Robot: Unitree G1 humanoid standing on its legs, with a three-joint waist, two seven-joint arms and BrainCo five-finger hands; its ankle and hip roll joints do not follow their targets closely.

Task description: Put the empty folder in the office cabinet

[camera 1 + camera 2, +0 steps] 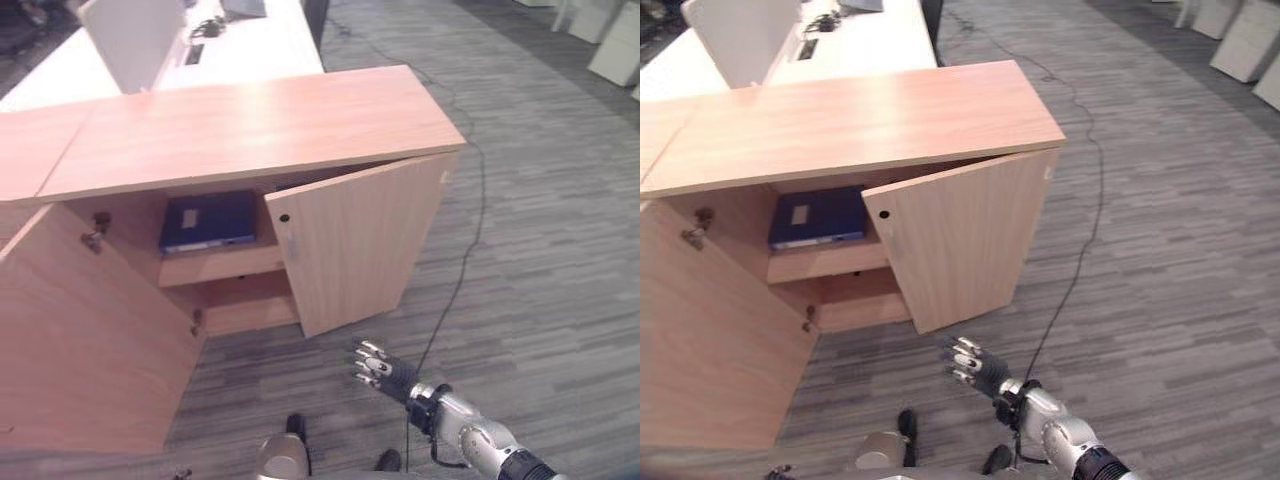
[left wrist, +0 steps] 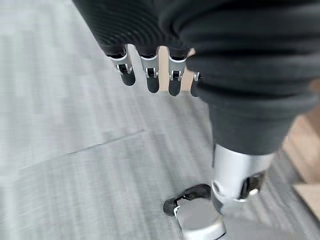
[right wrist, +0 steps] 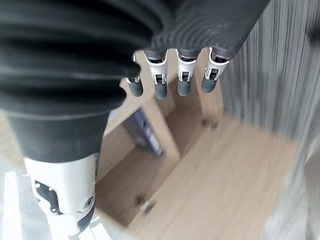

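The carpet floor spreads grey around me. The wooden cabinet stands ahead at 11 o'clock, both of its 2 doors swung out: the left door gapes wide toward me at 9 o'clock, and the right door stands partly open at 12 o'clock. Beyond the cabinet, at 11 o'clock, a white desk runs away from me. On the upper shelf inside the cabinet, between the 2 doors, the blue folder lies flat. My right hand hangs low over the floor at 1 o'clock, just in front of the right door and apart from it, fingers straight and relaxed, holding nothing. My left hand points down over the carpet, its fingers straight and empty too.
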